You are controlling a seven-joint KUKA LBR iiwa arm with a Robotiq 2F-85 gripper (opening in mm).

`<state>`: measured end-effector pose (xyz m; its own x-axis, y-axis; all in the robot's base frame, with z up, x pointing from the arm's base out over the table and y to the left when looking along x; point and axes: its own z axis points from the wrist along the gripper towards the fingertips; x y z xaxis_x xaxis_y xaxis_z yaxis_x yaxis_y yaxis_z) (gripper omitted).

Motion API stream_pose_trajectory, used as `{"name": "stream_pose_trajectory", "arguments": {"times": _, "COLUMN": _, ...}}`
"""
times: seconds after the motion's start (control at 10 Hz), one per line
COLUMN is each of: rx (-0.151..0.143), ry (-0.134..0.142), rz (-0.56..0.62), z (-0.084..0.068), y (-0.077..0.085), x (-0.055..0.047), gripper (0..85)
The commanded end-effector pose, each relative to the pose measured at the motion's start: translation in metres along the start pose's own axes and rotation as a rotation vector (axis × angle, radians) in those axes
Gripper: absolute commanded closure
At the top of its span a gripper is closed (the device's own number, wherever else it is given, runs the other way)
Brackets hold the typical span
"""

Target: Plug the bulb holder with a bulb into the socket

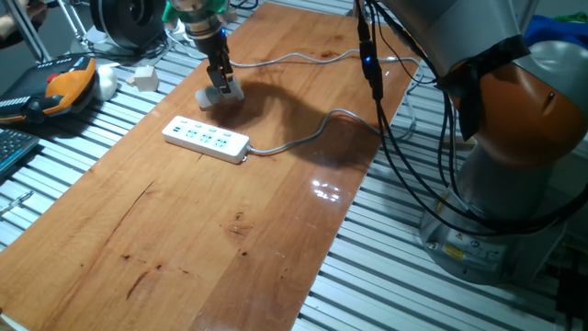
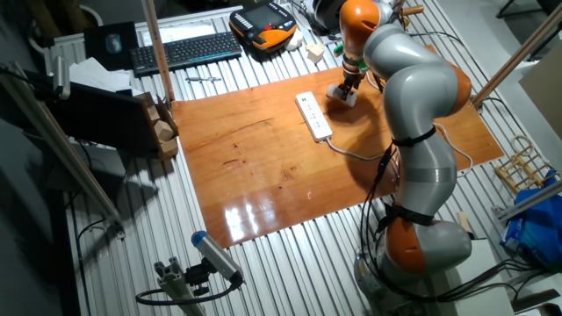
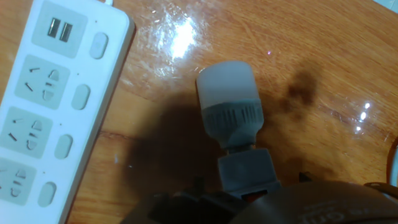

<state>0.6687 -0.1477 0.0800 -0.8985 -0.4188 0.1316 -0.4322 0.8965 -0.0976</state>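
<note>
Hand (image 1: 220, 85) at bulb holder (image 3: 233, 127), beside socket (image 3: 53, 99)

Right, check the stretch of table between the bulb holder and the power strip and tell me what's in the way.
Nothing visible is. The bulb holder lies on the table beside the power strip, with only bare wood between them. The gripper is already down at the holder, and the strip's outlets face up uncovered.

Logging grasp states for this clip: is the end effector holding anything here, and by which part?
It looks like the end effector is at the plug end of the bulb holder, bulb pointing away; whether the fingers are clamped on it cannot be told.
</note>
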Motion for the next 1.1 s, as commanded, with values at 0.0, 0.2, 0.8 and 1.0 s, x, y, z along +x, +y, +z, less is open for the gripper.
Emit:
{"name": "stream_pose_trajectory", "arguments": {"times": 0.0, "rx": -0.001, "ry": -0.005, "rz": 0.0, "z": 0.0017, "y": 0.0002, "x": 0.0009, "gripper": 17.0}}
{"name": "stream_pose_trajectory", "arguments": {"times": 0.2, "rx": -0.003, "ry": -0.015, "rz": -0.001, "z": 0.0071, "y": 0.0007, "x": 0.003, "gripper": 17.0}}
{"name": "stream_pose_trajectory", "arguments": {"times": 0.8, "rx": 0.0, "ry": -0.024, "rz": -0.001, "z": 0.0088, "y": -0.0001, "x": 0.0016, "gripper": 17.0}}
{"name": "stream_pose_trajectory", "arguments": {"times": 1.0, "rx": -0.001, "ry": -0.026, "rz": -0.001, "z": 0.0092, "y": -0.0003, "x": 0.0009, "gripper": 17.0}}
